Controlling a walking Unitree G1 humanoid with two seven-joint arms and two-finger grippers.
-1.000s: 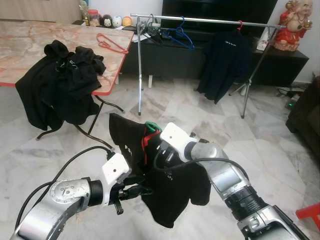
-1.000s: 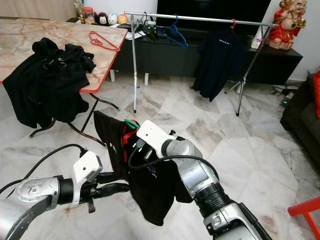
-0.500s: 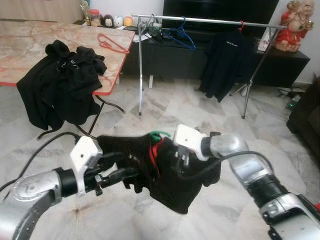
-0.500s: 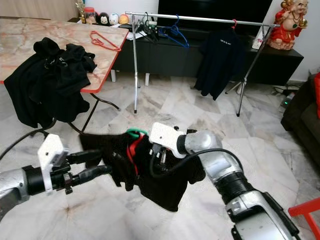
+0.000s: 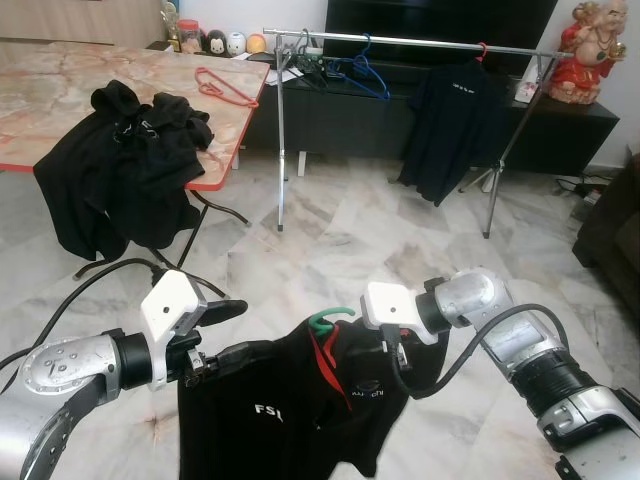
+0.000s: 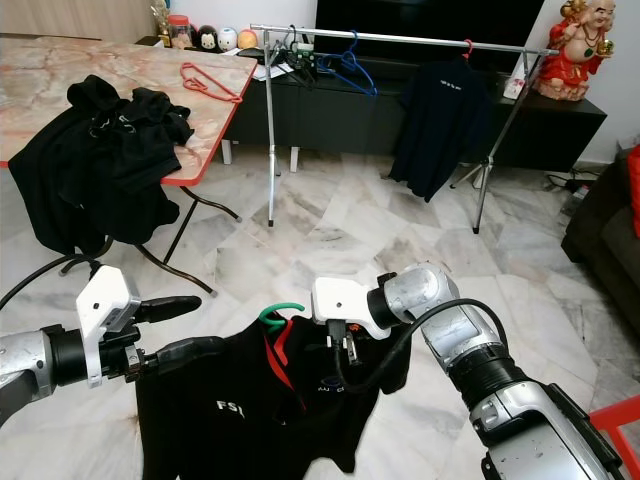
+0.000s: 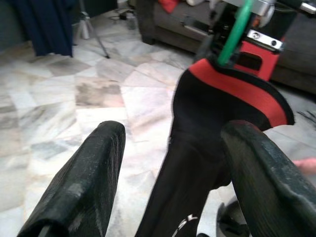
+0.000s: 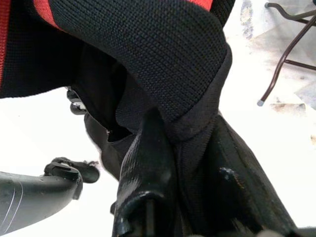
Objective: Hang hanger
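Your right hand [image 5: 400,352] is pinching the collar of the black shirt [image 5: 290,410] on its green hanger [image 5: 330,320], low over the marble floor [image 5: 340,240] — well short of the clothes rail [image 5: 420,42]. Your left hand [image 5: 225,335] is spread, one finger touching the shirt's shoulder.

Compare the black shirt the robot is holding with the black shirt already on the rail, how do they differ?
The held black shirt hangs low over the floor, between the left end effector and right end effector; the hung shirt is up on the clothes rail. The held one shows a red collar lining and a green hanger hook; the hung one has a red hook. The held one is stretched wide, the hung one drapes narrow. Both are black with small white print.
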